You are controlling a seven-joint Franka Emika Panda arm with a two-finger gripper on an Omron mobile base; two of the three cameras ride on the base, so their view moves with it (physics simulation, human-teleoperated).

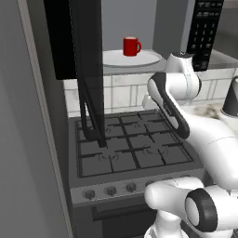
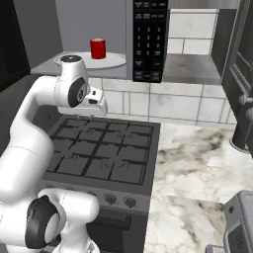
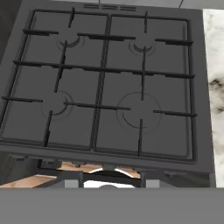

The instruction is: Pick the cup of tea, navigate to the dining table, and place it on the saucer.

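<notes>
Cup of tea (image 1: 132, 46): on a white plate (image 1: 151, 59) inside the open microwave, not yet picked.
Jaws: state cannot be told.
Left: grasp, drive, place on saucer.

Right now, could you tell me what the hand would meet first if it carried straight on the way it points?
Most likely the stove: the hand view looks down onto its black grates, with nothing showing in between. How far off it lies is unclear.
</notes>
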